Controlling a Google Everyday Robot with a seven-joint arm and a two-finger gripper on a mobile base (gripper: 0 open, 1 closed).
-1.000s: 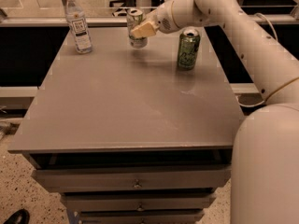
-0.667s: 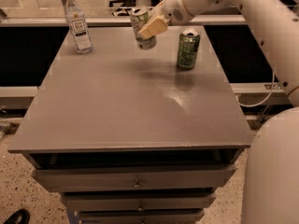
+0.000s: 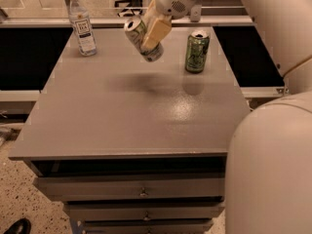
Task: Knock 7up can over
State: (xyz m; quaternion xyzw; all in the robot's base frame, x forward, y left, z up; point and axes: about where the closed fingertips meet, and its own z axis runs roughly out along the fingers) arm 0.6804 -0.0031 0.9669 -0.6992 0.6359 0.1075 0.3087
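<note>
— What is gripped by the gripper [image 3: 146, 40]?
— The 7up can [image 3: 136, 29] is pinched between its fingers and held tilted.
— Where is it found?
— Above the far half of the table [image 3: 122, 121], between the bottle [image 3: 82, 26] and the upright green can [image 3: 197, 51].

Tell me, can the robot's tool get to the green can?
Probably yes. The tool hangs close beside the green can with only open air between them, but it is gripping the pale can, tilted above the table.
</note>
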